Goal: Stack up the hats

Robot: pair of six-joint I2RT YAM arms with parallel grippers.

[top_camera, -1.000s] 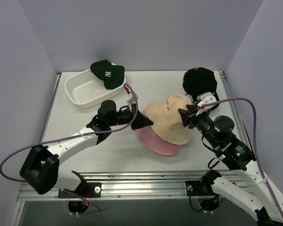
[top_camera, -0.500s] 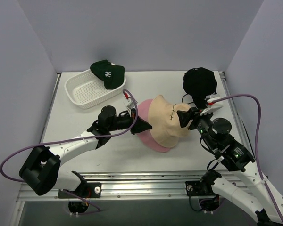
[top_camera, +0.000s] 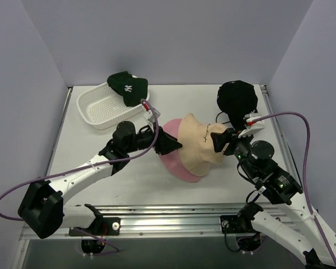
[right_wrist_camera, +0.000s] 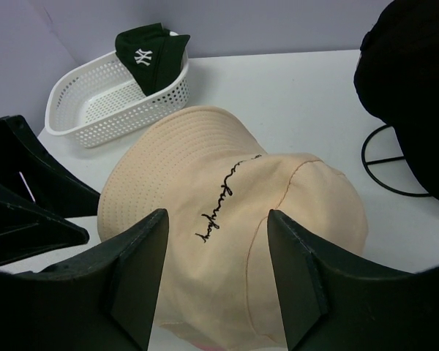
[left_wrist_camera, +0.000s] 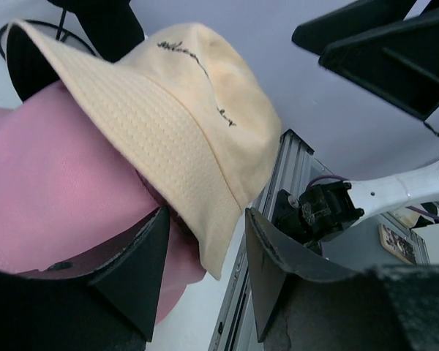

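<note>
The tan bucket hat (top_camera: 199, 147) sits on top of the pink bucket hat (top_camera: 176, 162) at the middle of the table (top_camera: 129, 179), tilted so that its crown leans toward the right and its brim rises on the left. The pink hat shows beneath it along the left and near edges. A line of dark script runs across the tan crown. My left gripper (left_wrist_camera: 205, 219) is at the left edge of this pair, with its fingers spread. In the left wrist view the hanging edge of the tan brim and a fold of the pink hat lie in the gap between them, and neither finger presses on the fabric. My right gripper (right_wrist_camera: 218, 219) is at the right side of the tan crown, its fingers also spread. The crown fills the space ahead of them, and I cannot tell whether the pads touch it. The black baseball cap (top_camera: 238, 98) is at the far right of the table, on a thin wire stand (right_wrist_camera: 395, 164), just beyond my right wrist. The dark green baseball cap (top_camera: 127, 87), white logo facing up, rests on the far rim of the white mesh basket (top_camera: 98, 109) at the far left, well apart from the two stacked hats.
</note>
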